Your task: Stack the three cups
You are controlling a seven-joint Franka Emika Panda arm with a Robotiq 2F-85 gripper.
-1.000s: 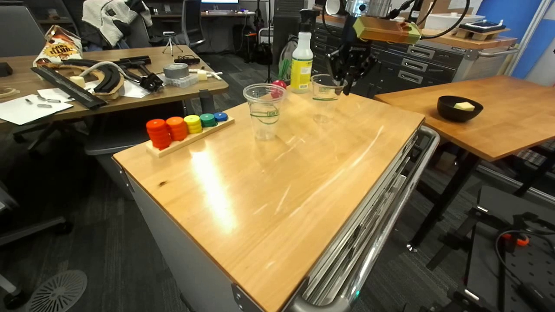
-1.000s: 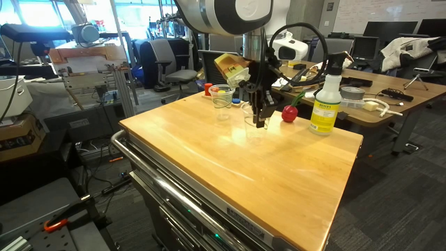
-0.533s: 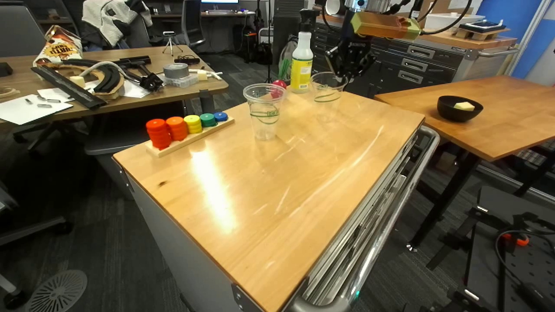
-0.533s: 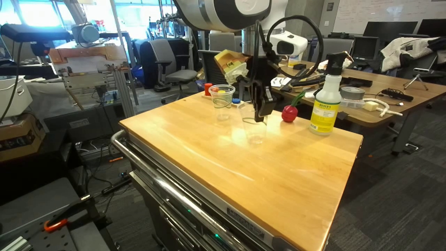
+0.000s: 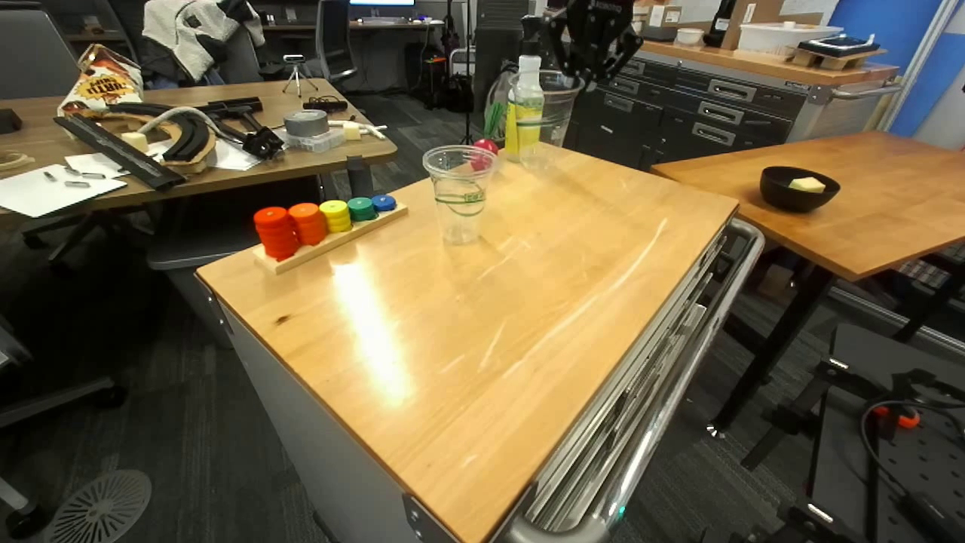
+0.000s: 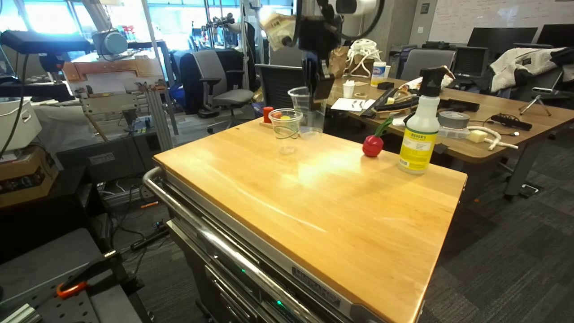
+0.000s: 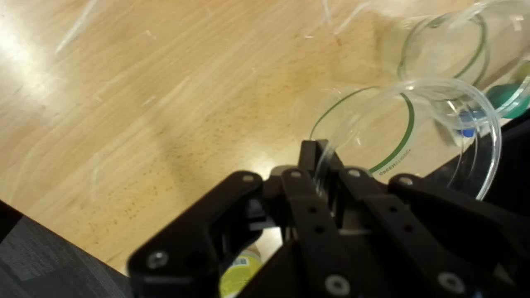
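A clear cup with a green band stands upright on the wooden cart top; it also shows in an exterior view and at the upper right of the wrist view. My gripper is shut on the wall of a second clear cup near its rim. In an exterior view the gripper holds this cup tilted, above the cart top. In the wrist view the gripper pinches the held cup. A third cup does not show separately; I cannot tell whether one is nested.
A yellow-labelled spray bottle and a red toy radish stand along one cart edge. A wooden rack of coloured discs lies beyond the standing cup. A metal handle runs along the cart's side.
My gripper has lifted the held cup off the cart top and moved it up and toward the standing cup in an exterior view. The standing cup, bottle and radish have not moved.
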